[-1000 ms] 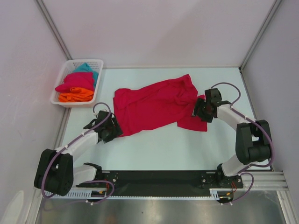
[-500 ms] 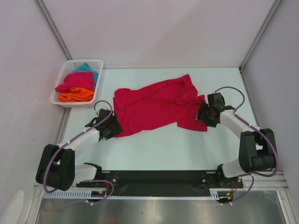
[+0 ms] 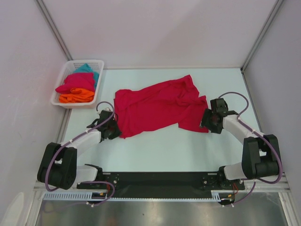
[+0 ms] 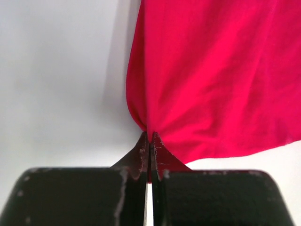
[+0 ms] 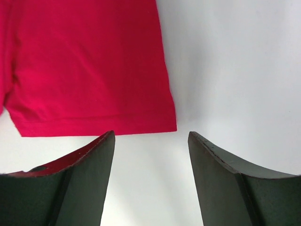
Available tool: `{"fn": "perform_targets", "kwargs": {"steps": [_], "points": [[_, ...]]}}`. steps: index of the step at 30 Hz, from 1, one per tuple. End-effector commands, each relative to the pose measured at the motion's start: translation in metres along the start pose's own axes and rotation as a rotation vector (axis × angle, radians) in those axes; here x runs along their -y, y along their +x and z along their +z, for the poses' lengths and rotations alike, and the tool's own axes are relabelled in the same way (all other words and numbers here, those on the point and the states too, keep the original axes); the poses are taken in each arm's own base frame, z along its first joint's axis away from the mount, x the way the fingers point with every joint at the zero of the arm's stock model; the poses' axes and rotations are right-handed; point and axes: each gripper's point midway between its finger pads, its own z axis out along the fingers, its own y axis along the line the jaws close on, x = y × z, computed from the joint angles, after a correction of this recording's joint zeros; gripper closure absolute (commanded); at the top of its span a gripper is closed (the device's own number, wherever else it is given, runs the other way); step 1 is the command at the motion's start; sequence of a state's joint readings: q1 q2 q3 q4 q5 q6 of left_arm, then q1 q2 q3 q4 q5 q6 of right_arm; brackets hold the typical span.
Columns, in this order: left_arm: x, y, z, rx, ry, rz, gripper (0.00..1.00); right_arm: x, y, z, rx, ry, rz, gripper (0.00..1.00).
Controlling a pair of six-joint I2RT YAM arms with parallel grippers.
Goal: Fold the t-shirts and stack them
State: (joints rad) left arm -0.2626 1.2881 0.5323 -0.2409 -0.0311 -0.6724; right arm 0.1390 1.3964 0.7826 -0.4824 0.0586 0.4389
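Crimson-pink cloth t-shirt [image 3: 155, 106] spread on pale bench [image 3: 164, 148]: left gripper [image 4: 149, 141] clamps its 8 o'clock corner; right gripper [image 5: 150, 136], jaws apart, just beside its 4 o'clock hem.

Table [image 3: 164, 146]: pale, smooth top, with panels at the far, left and right sides.
- One crimson t-shirt [image 3: 155, 106], spread out and creased, lies across the centre from 9 o'clock toward 2 o'clock, with a sleeve at about 3 o'clock.
- One white mesh basket [image 3: 74, 105] stands in the 10 o'clock corner, apart from the shirt.
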Motion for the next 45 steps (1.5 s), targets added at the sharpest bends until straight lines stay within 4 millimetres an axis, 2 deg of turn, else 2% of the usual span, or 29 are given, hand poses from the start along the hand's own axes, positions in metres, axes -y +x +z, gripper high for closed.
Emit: {"fn": "perform_targets", "kwargs": {"steps": [1,6,10,12,14,16,19,20,21,25,29,30,31,32,33,34,35,37,38,40,41,44,45], "points": [[0.001,0.004,-0.01,-0.008,0.017,0.015,1.0,0.01,0.0,-0.001,0.019,0.034,-0.003,0.31],[0.007,-0.01,-0.024,0.031,0.027,0.02,1.0,0.01,0.009,0.013,-0.011,0.034,0.008,0.31],[0.01,-0.013,-0.029,0.034,0.038,0.019,1.0,0.009,0.018,0.023,-0.038,0.025,0.012,0.32],[0.013,-0.014,-0.03,0.034,0.05,0.017,1.0,0.008,0.019,0.026,-0.042,0.015,0.016,0.34],[0.014,-0.014,-0.031,0.036,0.056,0.014,1.0,0.005,0.022,0.029,-0.057,-0.001,0.015,0.4],[0.015,-0.015,-0.031,0.037,0.057,0.013,1.0,0.0,0.016,0.029,-0.047,-0.018,0.016,0.44],[0.013,-0.014,-0.03,0.033,0.052,0.01,1.0,-0.01,0.011,0.026,-0.044,-0.061,0.014,0.68],[0.014,-0.014,-0.03,0.033,0.054,0.011,1.0,-0.014,0.008,0.023,-0.038,-0.077,0.013,0.88],[0.015,-0.014,-0.03,0.036,0.056,0.011,1.0,-0.015,0.007,0.021,-0.038,-0.082,0.014,0.98],[0.018,-0.019,-0.035,0.046,0.064,0.008,1.0,-0.022,-0.002,0.005,-0.017,-0.106,0.006,1.0],[0.033,-0.034,-0.056,0.059,0.104,0.023,1.0,-0.03,-0.024,-0.037,0.052,-0.13,-0.004,1.0],[0.036,-0.04,-0.062,0.069,0.108,0.025,1.0,-0.033,-0.036,-0.057,0.106,-0.148,-0.008,1.0],[0.041,-0.048,-0.072,0.091,0.122,0.03,1.0,-0.04,-0.058,-0.079,0.177,-0.165,-0.008,1.0],[0.047,-0.062,-0.089,0.115,0.134,0.033,1.0,-0.036,-0.063,-0.094,0.196,-0.143,-0.009,1.0],[0.052,-0.071,-0.101,0.135,0.148,0.034,1.0,-0.037,-0.074,-0.117,0.258,-0.159,-0.008,1.0],[0.06,-0.089,-0.126,0.182,0.175,0.032,1.0,-0.042,-0.099,-0.148,0.345,-0.17,-0.008,1.0],[0.064,-0.097,-0.14,0.209,0.186,0.041,1.0,-0.038,-0.099,-0.163,0.35,-0.159,-0.008,1.0],[0.07,-0.112,-0.172,0.263,0.213,0.043,1.0,-0.037,-0.113,-0.203,0.435,-0.174,-0.007,1.0],[0.072,-0.122,-0.196,0.296,0.225,0.04,1.0,-0.039,-0.12,-0.23,0.478,-0.195,-0.002,1.0],[0.072,-0.13,-0.225,0.347,0.249,0.032,1.0,-0.039,-0.124,-0.262,0.542,-0.23,0.003,1.0],[0.071,-0.135,-0.244,0.371,0.257,0.023,1.0,-0.04,-0.127,-0.285,0.58,-0.251,0.01,1.0],[0.068,-0.139,-0.28,0.423,0.274,0.01,1.0,-0.038,-0.124,-0.317,0.623,-0.286,0.018,1.0],[0.068,-0.138,-0.288,0.432,0.281,0.009,1.0,-0.04,-0.127,-0.334,0.659,-0.309,0.021,1.0]]}}
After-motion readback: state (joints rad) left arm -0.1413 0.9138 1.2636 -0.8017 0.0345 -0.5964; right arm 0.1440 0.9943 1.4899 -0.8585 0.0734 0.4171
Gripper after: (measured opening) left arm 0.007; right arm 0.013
